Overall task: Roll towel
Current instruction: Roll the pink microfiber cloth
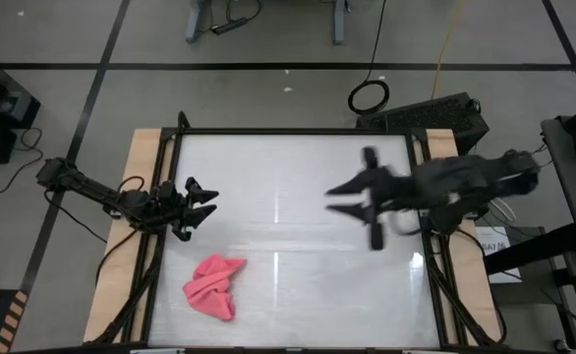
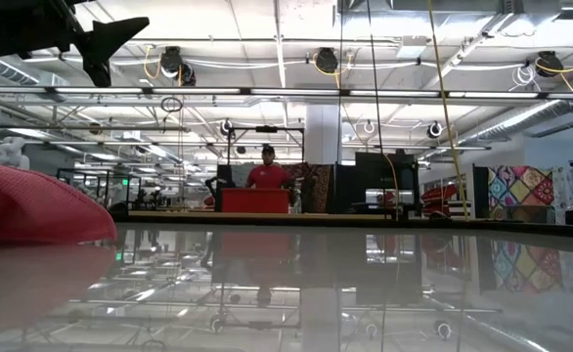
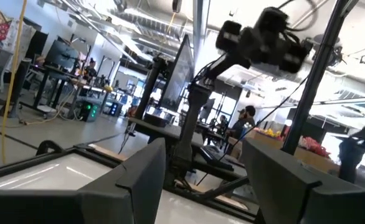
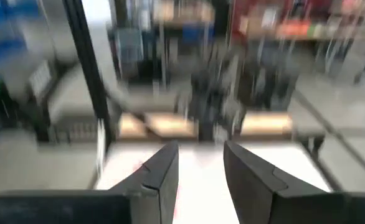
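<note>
Towel (image 1: 213, 286) lies crumpled in a pink heap on the shiny white table (image 1: 298, 285), near the front left corner. Nothing touches it. The left gripper (image 1: 205, 205) hangs above the table's left side, a little behind the towel, with its 2 fingers spread apart. The right gripper (image 1: 339, 200) hangs over the right middle, fingers open too, holding nothing.

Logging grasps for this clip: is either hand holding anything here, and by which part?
Nothing is held. The left hand and right hand are both open above the table, and the towel lies crumpled, untouched, near the left hand.
</note>
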Available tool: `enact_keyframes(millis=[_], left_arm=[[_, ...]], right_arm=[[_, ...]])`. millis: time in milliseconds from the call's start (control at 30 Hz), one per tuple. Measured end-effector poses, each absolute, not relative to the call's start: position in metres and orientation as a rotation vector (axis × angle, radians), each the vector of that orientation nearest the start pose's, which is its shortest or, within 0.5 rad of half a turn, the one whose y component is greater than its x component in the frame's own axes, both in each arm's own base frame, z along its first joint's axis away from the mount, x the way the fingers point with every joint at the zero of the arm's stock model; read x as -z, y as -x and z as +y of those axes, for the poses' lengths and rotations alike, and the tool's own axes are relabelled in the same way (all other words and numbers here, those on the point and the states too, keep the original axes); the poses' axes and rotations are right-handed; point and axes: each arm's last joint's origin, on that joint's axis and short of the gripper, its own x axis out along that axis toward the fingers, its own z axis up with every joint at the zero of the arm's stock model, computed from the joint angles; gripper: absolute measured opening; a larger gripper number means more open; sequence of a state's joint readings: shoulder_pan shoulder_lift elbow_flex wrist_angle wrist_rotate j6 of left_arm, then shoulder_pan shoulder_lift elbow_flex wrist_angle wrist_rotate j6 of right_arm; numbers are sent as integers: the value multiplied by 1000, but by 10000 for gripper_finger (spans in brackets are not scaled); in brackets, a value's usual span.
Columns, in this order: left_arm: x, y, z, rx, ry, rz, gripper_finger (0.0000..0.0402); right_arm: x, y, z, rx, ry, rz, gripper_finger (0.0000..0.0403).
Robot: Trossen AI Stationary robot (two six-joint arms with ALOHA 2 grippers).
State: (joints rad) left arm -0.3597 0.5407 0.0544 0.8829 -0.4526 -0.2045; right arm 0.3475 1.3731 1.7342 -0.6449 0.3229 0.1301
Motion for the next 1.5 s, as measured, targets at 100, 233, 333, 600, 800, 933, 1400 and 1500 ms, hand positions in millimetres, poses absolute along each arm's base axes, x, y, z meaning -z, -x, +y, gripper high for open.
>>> enact_keyframes(millis=[100,233,333,600,800,933,1400,1500], left_arm=[[-214,-121,-32,-54,357,-371,219],[-214,-121,-32,-51,357,-370,219],[-213,-122,-32,-51,355,-365,219],[-209,-123,-33,-55,339,-319,219],[-195,-127,-34,-58,418,-179,219],[-187,-128,-35,-65,486,-104,219],[-185,-128,-35,-65,493,-84,219],[-185,-128,-35,-65,483,-83,219]], right_arm=[[-452,-283,93,-10,32,456,119],[-412,-315,104,-13,144,647,119],[-385,-335,111,-24,217,741,119],[-323,-380,127,-54,237,882,119],[-299,-409,129,-99,200,835,124],[-287,-427,129,-131,197,773,142],[-186,-494,143,-180,218,595,220],[-172,-503,141,-137,220,558,221]])
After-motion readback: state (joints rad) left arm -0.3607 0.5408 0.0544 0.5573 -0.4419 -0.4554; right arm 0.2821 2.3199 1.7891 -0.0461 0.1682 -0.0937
